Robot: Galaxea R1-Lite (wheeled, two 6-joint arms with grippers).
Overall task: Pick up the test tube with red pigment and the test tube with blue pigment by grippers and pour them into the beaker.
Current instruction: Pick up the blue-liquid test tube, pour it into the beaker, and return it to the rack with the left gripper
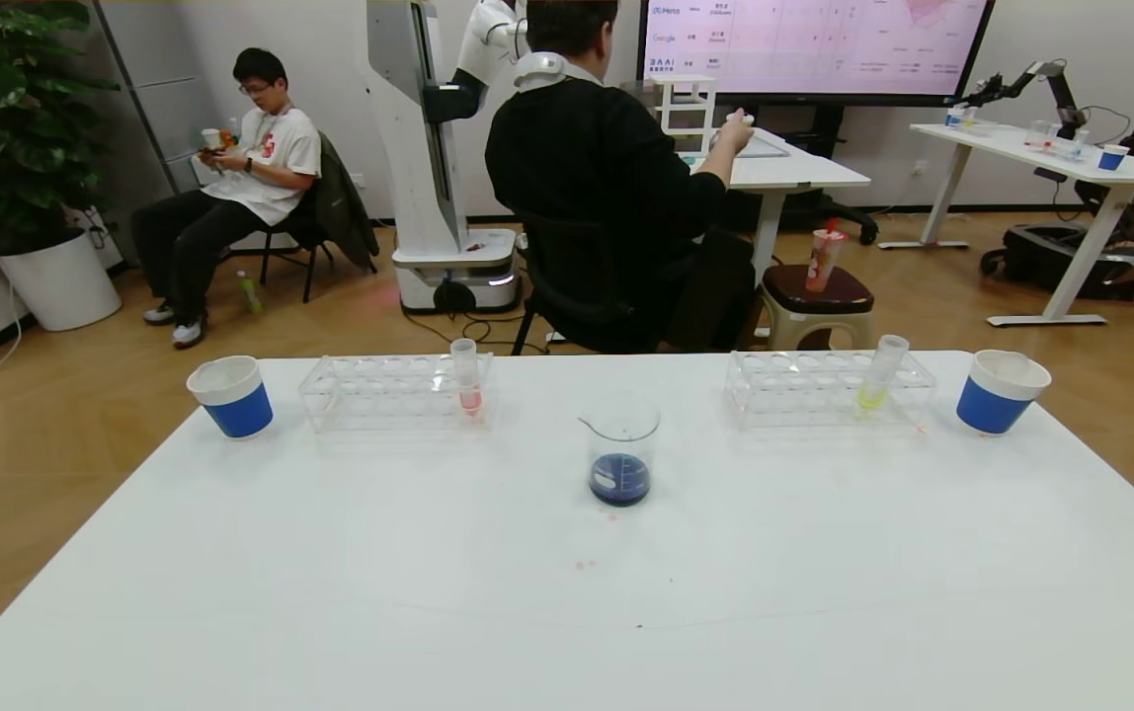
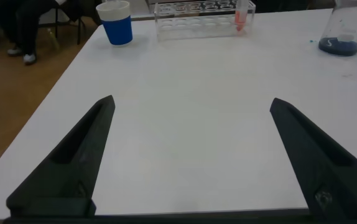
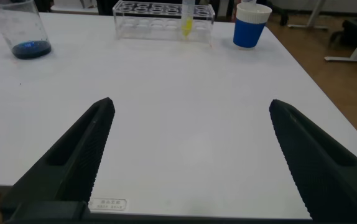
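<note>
The beaker (image 1: 621,446) stands mid-table, holding dark blue-purple liquid; it also shows in the left wrist view (image 2: 345,31) and the right wrist view (image 3: 24,32). No tube with blue liquid is in view. My left gripper (image 2: 192,102) is open and empty, low over the bare table near its front left. My right gripper (image 3: 191,102) is open and empty over the front right. Neither gripper shows in the head view.
A clear rack (image 1: 394,392) at back left holds a tube of pale pinkish-red liquid (image 1: 468,380). A second rack (image 1: 824,387) at back right holds a yellow-green tube (image 1: 878,375). Blue-and-white paper cups stand at the far left (image 1: 231,395) and far right (image 1: 1000,391). People sit beyond the table.
</note>
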